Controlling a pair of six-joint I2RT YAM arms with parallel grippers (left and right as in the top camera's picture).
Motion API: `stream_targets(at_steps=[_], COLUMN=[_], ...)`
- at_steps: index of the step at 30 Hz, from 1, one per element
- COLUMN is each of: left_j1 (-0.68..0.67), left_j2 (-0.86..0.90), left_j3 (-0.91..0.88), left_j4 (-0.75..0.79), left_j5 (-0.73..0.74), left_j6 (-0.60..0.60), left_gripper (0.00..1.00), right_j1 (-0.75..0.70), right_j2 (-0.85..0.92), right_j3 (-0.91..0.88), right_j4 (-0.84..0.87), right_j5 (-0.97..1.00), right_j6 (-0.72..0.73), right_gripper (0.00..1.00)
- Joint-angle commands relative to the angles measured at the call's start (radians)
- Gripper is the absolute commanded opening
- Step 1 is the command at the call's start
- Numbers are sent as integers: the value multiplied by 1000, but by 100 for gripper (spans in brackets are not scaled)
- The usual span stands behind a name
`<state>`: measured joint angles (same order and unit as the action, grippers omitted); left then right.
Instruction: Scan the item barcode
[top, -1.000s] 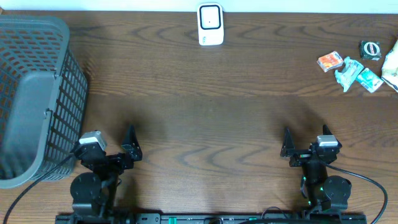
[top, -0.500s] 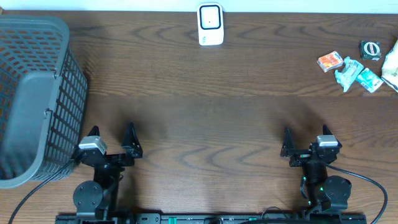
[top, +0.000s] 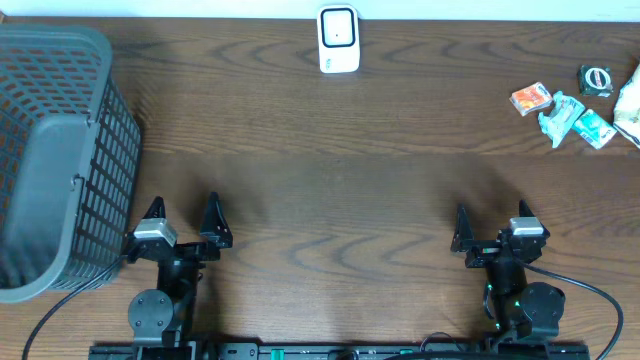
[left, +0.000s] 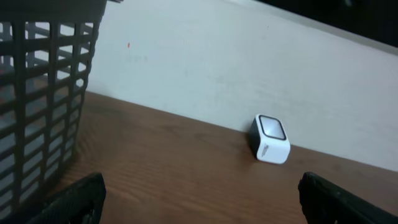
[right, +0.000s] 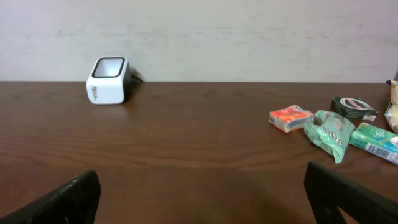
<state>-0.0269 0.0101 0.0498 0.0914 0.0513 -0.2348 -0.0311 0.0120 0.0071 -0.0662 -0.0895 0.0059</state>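
Left gripper (top: 184, 207) is sitting at the near edge of the table (top: 330, 180), just beside the grey basket (top: 100, 150), jaws spreading wide, gripping nothing. Right gripper (top: 490, 217) is sitting at the near edge on the right side, jaws also spreading wide, gripping nothing.

Scanner (top: 339, 40) is standing mid far edge by the wall: white box, dark-rimmed window on its upper face, well apart from both grippers.

Items are lying in a cluster at the far right. The orange pack (right: 291, 117) is lying flat. The crumpled green pouch (right: 329, 132) is touching the teal pack (right: 375, 140). The dark round piece (right: 352, 107) is lying behind them. Barcodes are too small to tell.
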Motion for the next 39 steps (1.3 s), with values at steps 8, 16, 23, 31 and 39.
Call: stream_targets(at_steps=[8, 16, 23, 31, 39], left_j1=[37, 37, 37, 37, 37], left_j2=[-9, -9, -9, -9, -9], left_j3=[-46, -46, -46, -46, -46], left_j4=[54, -122, -159, -162, -162], left_j5=[9, 8, 8, 13, 19], left_j6=[14, 58, 108, 132, 296], left_gripper=[97, 98, 98, 97, 98], right_j1=[6, 6, 6, 6, 6], right_j2=[-6, -6, -6, -6, -6], right_j3=[-2, -2, -2, -2, -2], right_j4=[-5, -5, -5, -5, -5], right_j5=[8, 8, 8, 8, 8], right_j6=[-14, -14, -14, -14, -14], right_gripper=[99, 99, 99, 99, 99])
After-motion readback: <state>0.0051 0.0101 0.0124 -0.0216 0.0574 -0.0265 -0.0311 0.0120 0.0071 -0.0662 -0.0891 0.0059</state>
